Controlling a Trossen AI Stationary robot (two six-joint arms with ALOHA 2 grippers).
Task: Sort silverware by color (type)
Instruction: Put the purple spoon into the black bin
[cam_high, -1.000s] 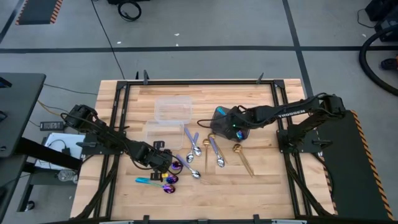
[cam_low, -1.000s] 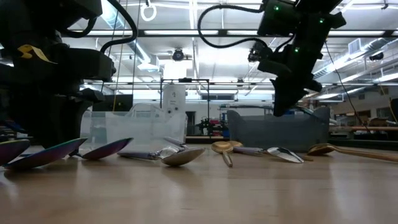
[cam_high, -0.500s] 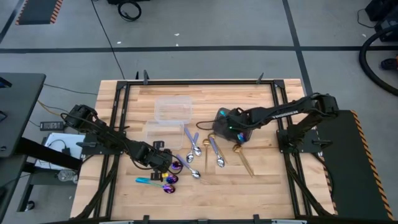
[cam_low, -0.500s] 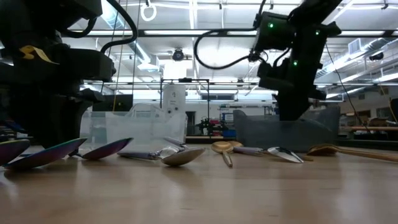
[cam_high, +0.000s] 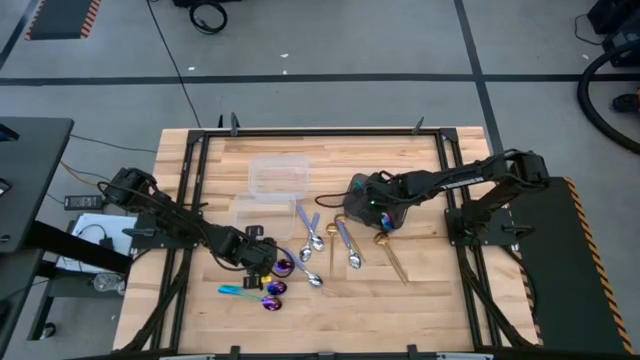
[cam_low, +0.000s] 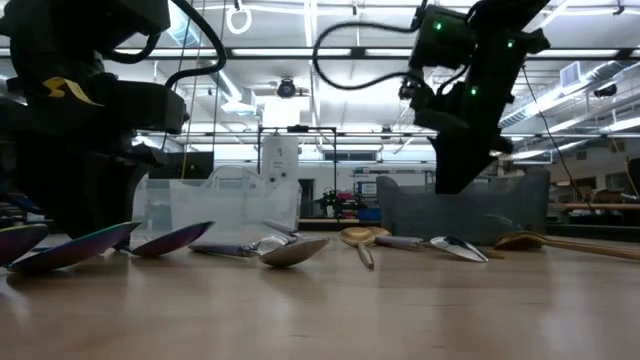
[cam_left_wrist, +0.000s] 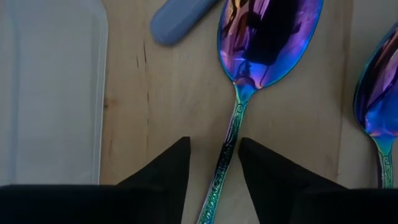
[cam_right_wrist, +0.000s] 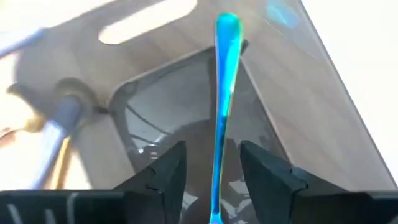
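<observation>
A pale wooden surface (cam_high: 420, 290) stands on a grey floor, with a workshop of ceiling lights and benches behind it in the low view.

The sorting looks well short of done. Spoons of all three colours lie loose in the lower middle of the high view: iridescent blue-purple spoons (cam_high: 272, 290) at lower left of centre, silver spoons (cam_high: 318, 240) in the middle, gold spoons (cam_high: 388, 250) right of them. The clear plastic containers (cam_high: 278, 172) in the upper middle look empty as far as I can tell.

The right claw (cam_right_wrist: 214, 177) hangs over the dark grey bin (cam_high: 362, 195) at right of centre. A teal-handled spoon (cam_right_wrist: 224, 93) stands between its fingers, which are spread and seem clear of it, so it is probably being dropped into the bin; whether they touch it I cannot tell.

The left claw (cam_left_wrist: 214, 171) sits low over the iridescent group, fingers spread either side of one spoon's teal handle (cam_left_wrist: 227, 143) without pinching it. That looks like the next pick.

The spoons lie close together, some touching or crossed, so a neighbour could be nudged. A lilac-handled spoon (cam_left_wrist: 180, 22) and a clear container's edge (cam_left_wrist: 50, 93) lie just beside the left claw's target.
</observation>
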